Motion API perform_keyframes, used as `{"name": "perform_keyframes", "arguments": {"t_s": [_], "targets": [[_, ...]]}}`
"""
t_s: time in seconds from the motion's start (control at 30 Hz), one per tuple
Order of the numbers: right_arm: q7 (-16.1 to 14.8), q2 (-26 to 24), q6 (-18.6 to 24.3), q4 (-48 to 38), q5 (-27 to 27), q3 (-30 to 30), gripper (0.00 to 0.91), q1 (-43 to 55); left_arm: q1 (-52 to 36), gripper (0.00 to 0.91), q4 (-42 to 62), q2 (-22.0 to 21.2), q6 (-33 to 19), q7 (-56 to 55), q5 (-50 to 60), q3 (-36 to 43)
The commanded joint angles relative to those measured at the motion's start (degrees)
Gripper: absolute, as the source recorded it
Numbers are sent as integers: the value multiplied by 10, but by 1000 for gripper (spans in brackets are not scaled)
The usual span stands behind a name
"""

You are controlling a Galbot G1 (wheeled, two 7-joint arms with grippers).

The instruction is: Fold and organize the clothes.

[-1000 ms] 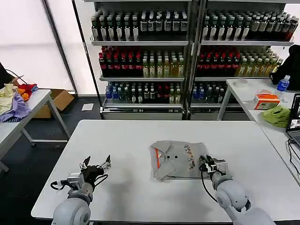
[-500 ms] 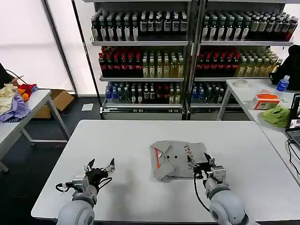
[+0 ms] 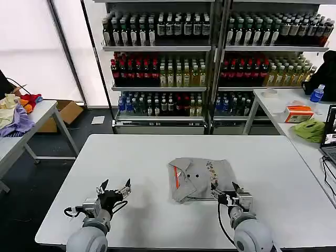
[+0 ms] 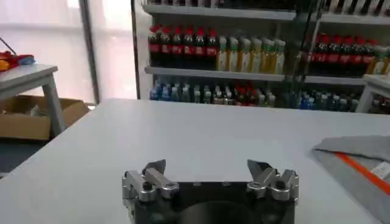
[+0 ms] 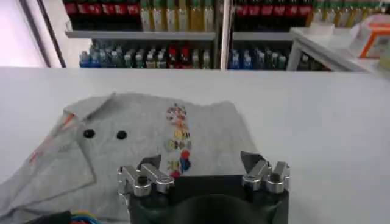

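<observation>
Folded shirt (image 3: 198, 178): a light grey short-sleeved shirt folded into a rough rectangle, lying flat on the white desk (image 3: 147, 157) a little right of centre.
Collar: at the shirt's left end in the head view, lined orange, with two dark buttons beside it.
Chest print: a small multicoloured column toward the shirt's right side — the right wrist view shows it sharply as a stack of tiny coloured figures (image 5: 178, 145), where the head view gives only a speckled strip.
Right hand (image 3: 227, 190): at the shirt's near right corner, fingers spread apart and holding nothing; in its own wrist view the two fingertips stand either side of the print over the near edge of the cloth (image 5: 204, 165). I cannot tell whether they touch the fabric.
Left hand (image 3: 114, 187): over bare desk, well to the left of the shirt, fingers wide apart and empty (image 4: 206, 171).
Left wrist view: catches just the shirt's collar end at the picture's edge, with the orange stripe plain (image 4: 359, 170).
Behind the desk: shelves of bottled drinks (image 3: 210, 58) — in all three views.
Side desk on the left: a heap of coloured garments (image 3: 16, 113).
Desk on the right: lime-green cloth (image 3: 311, 129), an orange box (image 3: 298, 113) and a water bottle (image 3: 316, 94).
</observation>
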Motion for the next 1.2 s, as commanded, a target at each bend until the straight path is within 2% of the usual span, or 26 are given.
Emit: {"name": "perform_keyframes", "arguments": {"t_s": [0.03,0.2,0.3,0.4,0.43,0.5,0.63,0.7,0.73,0.9,1.0,1.2], "targets": [[37,9,-2,-5,57,20,907,-20,9,907,1,-5,-1,5,9,7],[39,7,-2,7,62,31,907,-21,9,907,-5,-3,-4,5,10,1],[38,2,-2,35,65,53,907,-21,9,907,-14,-1,-26,8,11,-5],[22,-2,0,80,3,111,907,-32,14,907,-26,-8,-74,16,12,-13],[2,-6,9,98,-54,140,907,-41,18,907,-39,-15,-91,22,12,-16],[-9,-16,17,114,-102,173,907,-57,22,907,-51,-23,-98,28,12,-17],[-9,-28,19,126,-114,224,907,-112,22,907,-58,-32,-120,35,34,-16],[-6,-20,31,121,-116,226,907,-133,20,907,-55,-35,-126,36,38,-21],[-5,-14,34,119,-116,226,907,-147,22,907,-55,-34,-110,51,62,-25],[-4,17,45,121,-134,217,907,-165,20,907,-44,-33,-122,41,50,-12],[-5,22,50,122,-151,215,907,-160,18,907,-41,-32,-122,37,51,-9],[-7,18,50,126,-150,217,907,-155,17,907,-41,-30,-120,36,50,-7]]}}
